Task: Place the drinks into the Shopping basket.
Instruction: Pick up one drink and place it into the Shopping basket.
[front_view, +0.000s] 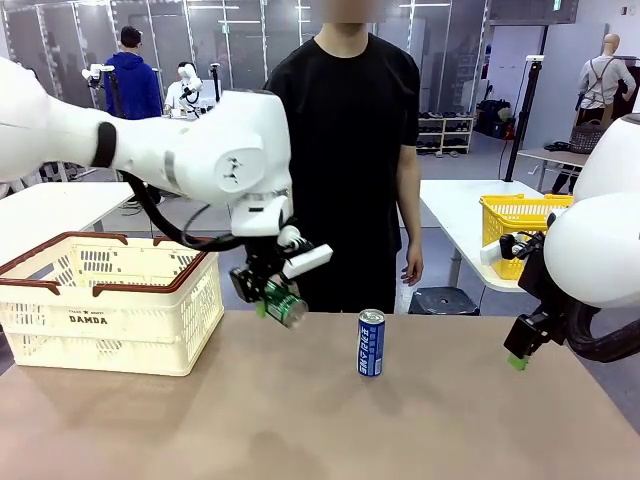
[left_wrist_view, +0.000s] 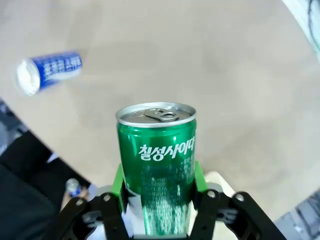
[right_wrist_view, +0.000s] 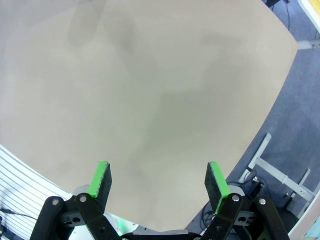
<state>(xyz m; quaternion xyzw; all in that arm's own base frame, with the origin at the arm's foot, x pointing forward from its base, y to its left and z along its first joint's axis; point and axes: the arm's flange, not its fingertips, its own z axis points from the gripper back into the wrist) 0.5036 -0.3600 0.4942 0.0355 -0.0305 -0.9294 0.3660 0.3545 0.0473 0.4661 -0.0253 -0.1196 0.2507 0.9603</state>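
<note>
Carrying step in hand, by the look of it.

Left end: cream basket (front_view: 120, 325) with a brown rim sits on the table (front_view: 300, 430), handles folded down. Its floor is mostly hidden, so I cannot tell what lies inside.

Just right of the basket: left gripper (front_view: 272, 298) hangs above the tabletop, clear of the basket's near corner, jaws clamped on the green can (left_wrist_view: 157, 160). The can rides tilted in the front view. In the wrist view the green pads (left_wrist_view: 118, 179) press on both sides of its lower body, silver top pointing away from the wrist. Grip looks square.

Middle: blue can (front_view: 371, 343) stands upright on the table, alone and well apart from both grippers. Person (front_view: 350, 140) stands behind it at the far edge, hands off.

Right end: right gripper (right_wrist_view: 159, 182) hangs in the air by the table's right edge, jaws spread wide with nothing between them. Its wrist view looks down on bare tabletop.

Judgement: one of the two cans is lifted, neither seen in the basket.
- Next move calls for the left arm to go leftward, high enough to clear the rim and handles.
- It must then get over the open mouth, lower, and let go.
- The tilted can may land on its side, which is likely harmless.
- The blue can comes after, and the right arm is free for it.
</note>
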